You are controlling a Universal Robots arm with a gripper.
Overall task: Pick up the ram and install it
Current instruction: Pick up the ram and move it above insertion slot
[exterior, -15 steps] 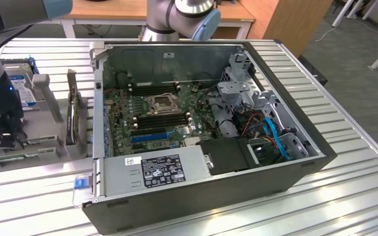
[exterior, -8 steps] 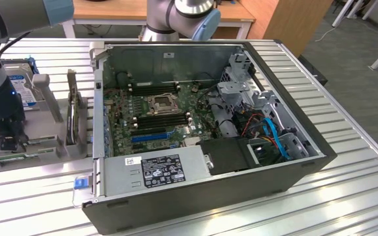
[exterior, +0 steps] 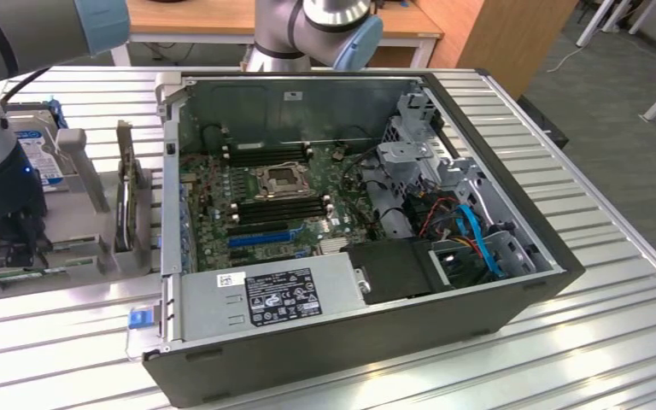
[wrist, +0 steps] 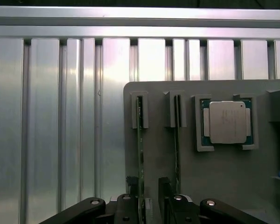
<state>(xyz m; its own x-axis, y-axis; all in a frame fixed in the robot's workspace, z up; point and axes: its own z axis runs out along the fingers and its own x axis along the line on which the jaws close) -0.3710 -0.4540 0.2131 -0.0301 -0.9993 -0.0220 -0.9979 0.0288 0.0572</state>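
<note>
The gripper (wrist: 148, 189), jaws open, straddles the ram (wrist: 140, 140) at 9 o'clock of the case (exterior: 305, 363); light, stiff, fragile, it likely wants pinching across its flat faces.

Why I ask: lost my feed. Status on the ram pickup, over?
Fingers open, either side of the long thin green ram stick. Ram stands edge-up in grey slotted holder, not lifted. Second stick in next slot, close beside one finger.
</note>
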